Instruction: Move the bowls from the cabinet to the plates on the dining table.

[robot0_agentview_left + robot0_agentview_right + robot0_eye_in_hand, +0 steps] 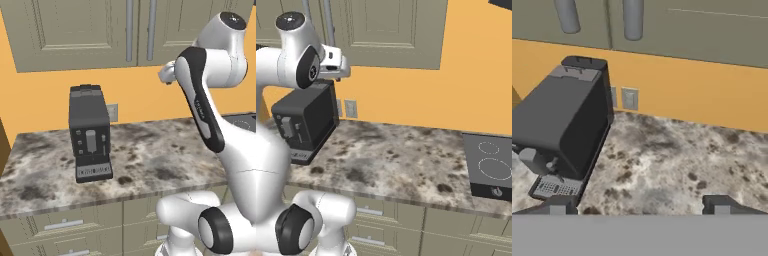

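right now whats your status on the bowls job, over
Jaws open, holding nothing, gripper high over the counter. Cabinet doors shut, no bowls seen. Coffee machine stands below the handles.

The arm [220, 135] is finished in glossy white, with rounded link housings. Dark grey-black inlays are fitted along the links and as round caps at the joints. Two small dark finger tips [559, 205] are fitted.

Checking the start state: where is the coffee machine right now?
The coffee machine stands on the marble counter, left in the left base view, below the closed cabinet doors and beside a wall outlet.
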Controlling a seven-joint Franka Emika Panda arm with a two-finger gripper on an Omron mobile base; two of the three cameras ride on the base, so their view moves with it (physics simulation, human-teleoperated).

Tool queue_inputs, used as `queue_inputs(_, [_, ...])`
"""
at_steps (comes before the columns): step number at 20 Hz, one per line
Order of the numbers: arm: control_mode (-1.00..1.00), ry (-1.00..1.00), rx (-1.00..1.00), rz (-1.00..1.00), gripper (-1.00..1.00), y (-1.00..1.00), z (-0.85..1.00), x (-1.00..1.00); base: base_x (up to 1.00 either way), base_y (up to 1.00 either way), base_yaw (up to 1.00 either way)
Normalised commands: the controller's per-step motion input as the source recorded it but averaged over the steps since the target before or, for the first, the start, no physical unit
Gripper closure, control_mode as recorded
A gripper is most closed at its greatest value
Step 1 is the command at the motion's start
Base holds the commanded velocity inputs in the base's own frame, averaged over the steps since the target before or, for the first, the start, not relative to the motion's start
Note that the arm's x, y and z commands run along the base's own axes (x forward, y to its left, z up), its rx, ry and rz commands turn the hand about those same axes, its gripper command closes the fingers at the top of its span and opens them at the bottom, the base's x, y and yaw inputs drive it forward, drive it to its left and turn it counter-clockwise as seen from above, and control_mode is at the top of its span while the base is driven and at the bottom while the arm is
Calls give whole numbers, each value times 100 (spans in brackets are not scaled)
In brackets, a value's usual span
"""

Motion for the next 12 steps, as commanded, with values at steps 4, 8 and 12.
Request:
queue_inputs(4, [-100, -18, -4, 3, -100, 8, 52, -6, 0, 0, 0])
queue_inputs(8, [-100, -15, -2, 2, -100, 2, 47, 0, 0, 0, 0])
queue_inputs(12, [-100, -9, 0, 0, -100, 2, 29, 6, 0, 0, 0])
